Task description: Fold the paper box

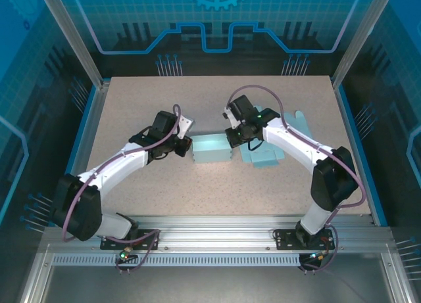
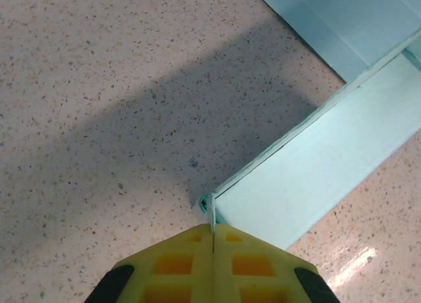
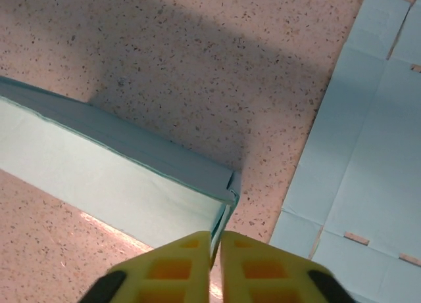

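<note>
One paper box [image 1: 212, 149]: pale teal, half-folded, wall upright.
Left end effector [image 2: 212, 240]: clamps one corner.
Right end effector [image 3: 216, 242]: clamps opposite corner.

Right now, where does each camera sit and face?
Top external: above, behind the bases, looking down at the table; both arms show.
Left wrist: on the left arm, facing down at the paper box; left jaws shut on a corner.
Right wrist: on the right arm, facing down; right jaws pinch the opposite end.
Shared: all three see the box.
</note>
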